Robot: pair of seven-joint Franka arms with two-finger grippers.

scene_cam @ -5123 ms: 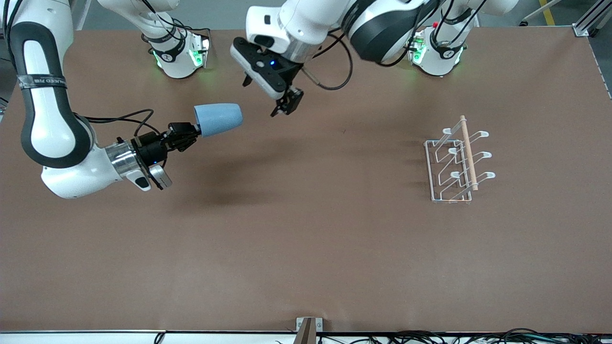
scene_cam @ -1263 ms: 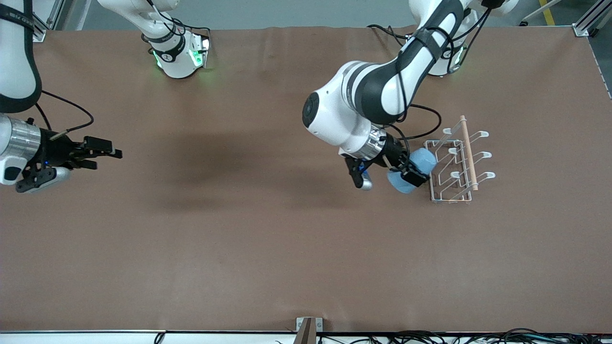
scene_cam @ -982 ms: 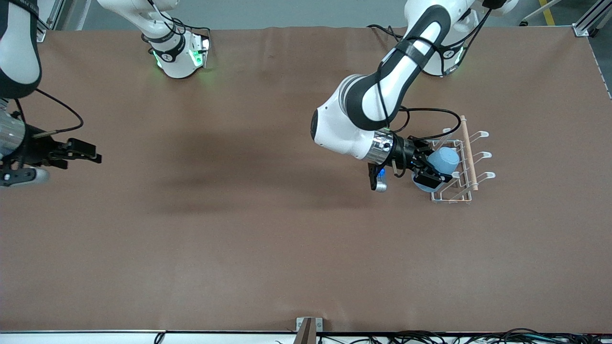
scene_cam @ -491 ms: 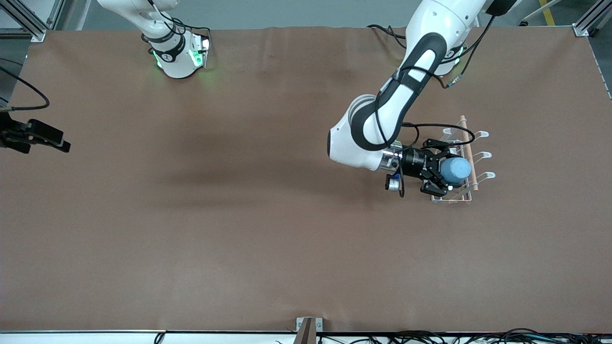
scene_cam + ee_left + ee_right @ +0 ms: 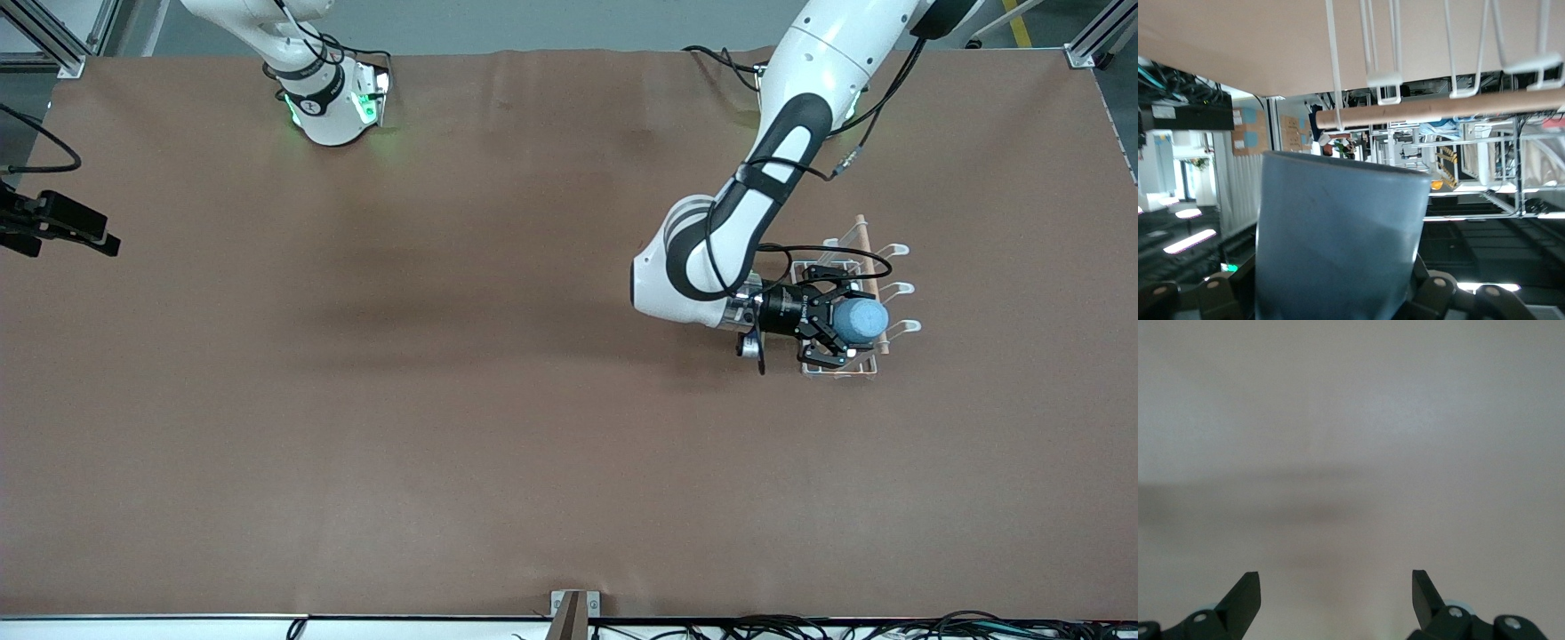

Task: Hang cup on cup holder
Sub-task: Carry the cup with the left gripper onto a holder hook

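The light-blue cup (image 5: 862,321) is upside down in my left gripper (image 5: 843,324), which is shut on it over the white wire cup holder (image 5: 896,289), close to the holder's wooden rod (image 5: 863,247). In the left wrist view the cup (image 5: 1338,233) fills the space between the jaws, with the rod (image 5: 1451,108) and the looped prongs (image 5: 1382,79) just past its rim. My right gripper (image 5: 76,233) is open and empty, waiting over the table edge at the right arm's end. Its view shows bare table between the fingertips (image 5: 1248,590).
The brown table (image 5: 462,400) bears only the cup holder. A small metal bracket (image 5: 573,609) sits at the table edge nearest the front camera. The two arm bases (image 5: 333,102) stand along the edge farthest from that camera.
My left gripper has carried the cup from well away from the holder to over it, turning the cup toward the rod. My right gripper has drawn back toward the table edge.
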